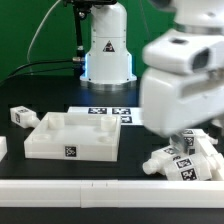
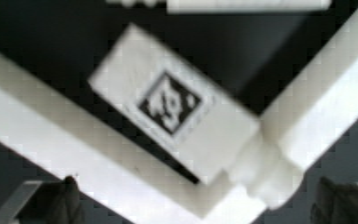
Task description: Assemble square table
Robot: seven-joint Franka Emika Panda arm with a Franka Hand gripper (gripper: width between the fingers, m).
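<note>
Pincer [image 2: 197, 200] wide open, apparently empty, above legs [image 1: 185, 162].

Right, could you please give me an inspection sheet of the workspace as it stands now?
Surface: black table, long white bar along its near edge.
Job's things: white plastic square table top with raised rim, no leg standing in it; one stubby white tagged leg beside it; pile of white tagged legs at the exterior view's right.
Clutter: flat white marker board behind the top.
Grippers: gripper open, empty, above the pile.
Cables: black cables behind.
Surroundings: white robot base.
</note>
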